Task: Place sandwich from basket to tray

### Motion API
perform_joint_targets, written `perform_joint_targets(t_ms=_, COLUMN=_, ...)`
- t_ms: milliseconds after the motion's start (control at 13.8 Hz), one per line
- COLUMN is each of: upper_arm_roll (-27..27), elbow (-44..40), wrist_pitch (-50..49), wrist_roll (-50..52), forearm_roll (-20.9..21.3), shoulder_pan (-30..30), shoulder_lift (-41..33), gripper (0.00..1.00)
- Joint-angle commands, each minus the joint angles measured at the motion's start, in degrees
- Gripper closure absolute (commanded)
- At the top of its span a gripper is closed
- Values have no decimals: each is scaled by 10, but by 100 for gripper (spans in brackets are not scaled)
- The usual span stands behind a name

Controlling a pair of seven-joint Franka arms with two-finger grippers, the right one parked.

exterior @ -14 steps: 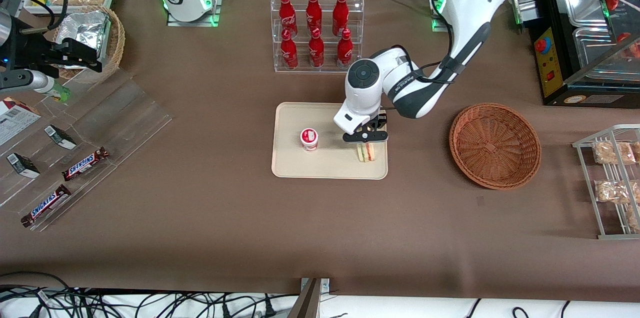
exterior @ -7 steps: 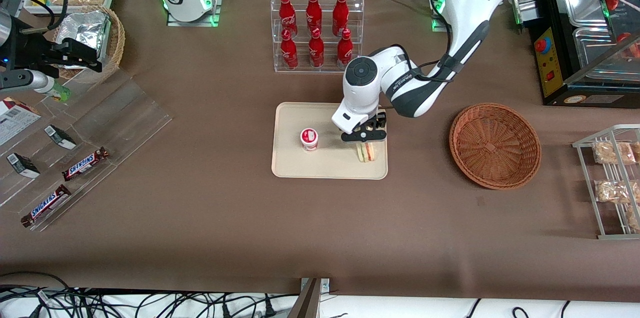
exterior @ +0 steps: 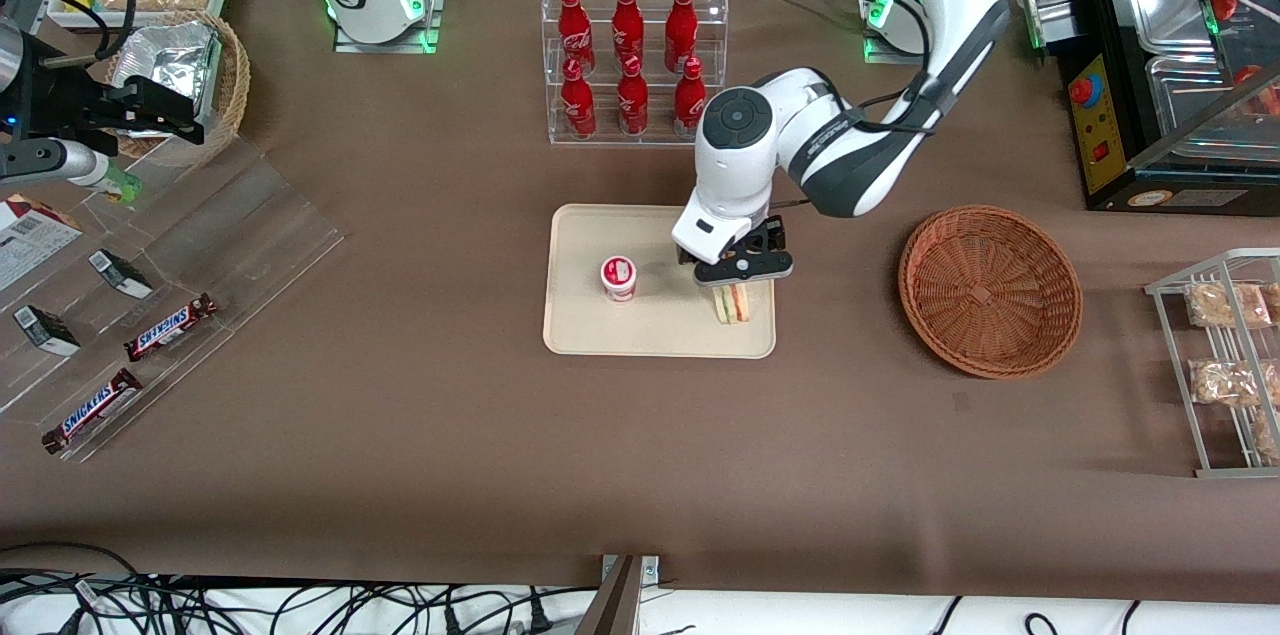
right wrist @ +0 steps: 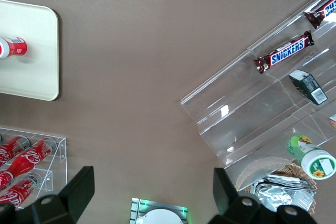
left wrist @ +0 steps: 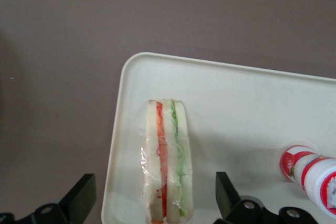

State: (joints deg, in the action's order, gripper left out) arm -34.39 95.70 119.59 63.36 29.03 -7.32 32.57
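Currently the fingers (left wrist: 84, 199) of the left gripper (left wrist: 152, 203) are spread, clear of the sandwich (left wrist: 168, 161), which stands on edge on the tray (exterior: 600, 330) beside a small cup (exterior: 618, 277). Probably light, soft, slippery wrap; grip across the bread faces. Basket (exterior: 990, 290) empty.

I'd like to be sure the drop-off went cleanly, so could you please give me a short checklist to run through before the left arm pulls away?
1. Sandwich on the tray, standing on edge near its rim: ok.
2. Gripper directly above the sandwich, open: ok.
3. Fingers apart from the wrap on both sides in the wrist view: ok.
4. Cup on the tray stands apart from the sandwich: ok.
5. Basket holds nothing: ok.
6. Sandwich will stay up on its narrow edge once the arm leaves: cannot tell.
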Motion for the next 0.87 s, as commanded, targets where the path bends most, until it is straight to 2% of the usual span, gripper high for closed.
perform_joint_targets(t_ms=0, upper_arm_roll=-2, elbow=-60, wrist_pitch=-86, wrist_roll=-2, forearm_roll=-15, shoulder_pan=8, shoulder_lift=-21, gripper=0)
perform_joint_targets(t_ms=217, upper_arm_roll=-2, elbow=-105, wrist_pitch=-138, wrist_roll=1, forearm_roll=-26, shoulder_pan=35, shoulder_lift=-46, gripper=0)
perform_joint_targets(t_ms=652, upper_arm_roll=-5, elbow=-111, wrist_pitch=-171, wrist_roll=-23, forearm_roll=-81, shoulder_pan=114, shoulder_lift=-120, gripper=0)
perform_joint_targets(t_ms=797, upper_arm_roll=-5, elbow=-114, wrist_pitch=-189, wrist_roll=-72, forearm_roll=-120, shoulder_pan=142, shoulder_lift=-141, gripper=0)
